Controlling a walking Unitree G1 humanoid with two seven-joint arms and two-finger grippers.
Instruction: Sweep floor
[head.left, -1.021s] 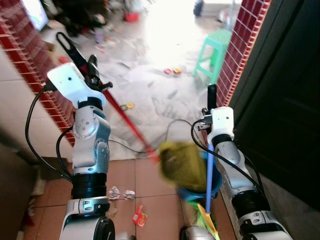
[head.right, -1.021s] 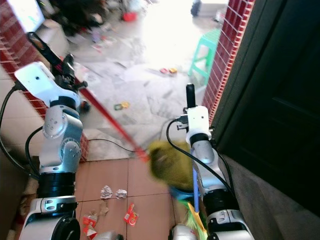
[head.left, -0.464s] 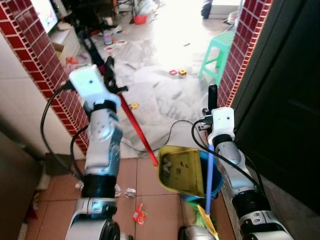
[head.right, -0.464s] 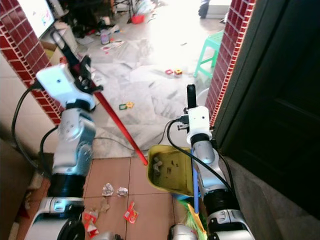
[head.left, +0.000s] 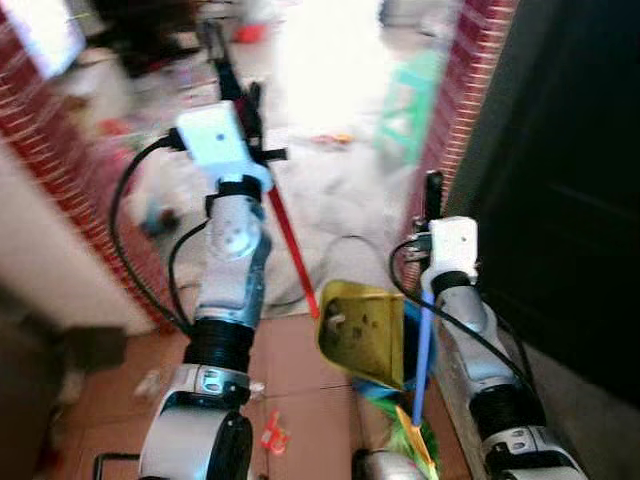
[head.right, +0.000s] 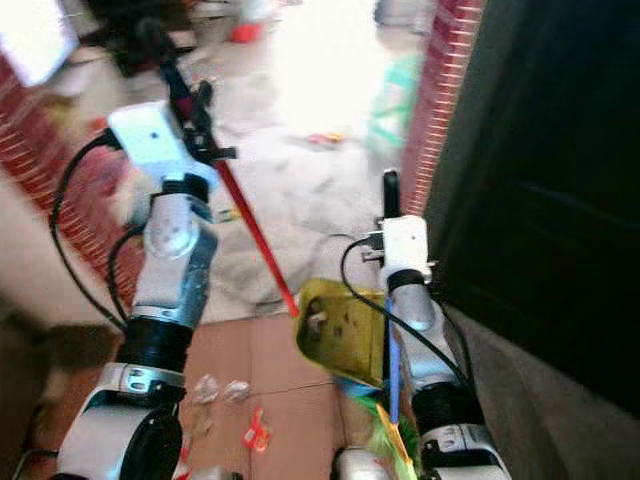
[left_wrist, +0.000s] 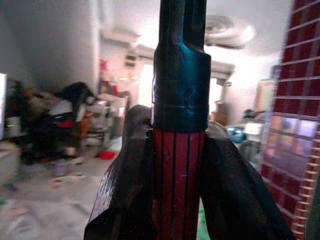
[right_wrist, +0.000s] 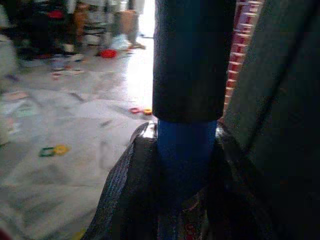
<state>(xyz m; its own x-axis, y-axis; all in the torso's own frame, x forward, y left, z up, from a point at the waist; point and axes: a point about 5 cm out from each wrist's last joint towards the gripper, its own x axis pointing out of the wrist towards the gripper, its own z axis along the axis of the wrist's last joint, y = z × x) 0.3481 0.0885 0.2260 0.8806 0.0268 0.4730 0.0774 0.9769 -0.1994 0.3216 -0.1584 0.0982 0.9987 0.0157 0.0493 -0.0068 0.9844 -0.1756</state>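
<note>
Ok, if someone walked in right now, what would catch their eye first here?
Probably the yellow dustpan, tilted up between the arms with bits of litter in it, on a red handle gripped by the left hand. Next, the blue broom handle held upright by the right hand beside the dark door. Scraps of litter lie on the reddish tiles below.

You are in a lived-in home: red brick walls (head.left: 455, 120) frame a doorway from terracotta floor tiles (head.left: 290, 370) into a cluttered room, where a green plastic stool (head.left: 405, 95) stands far right and litter (head.right: 225, 390) lies near your feet.
</note>
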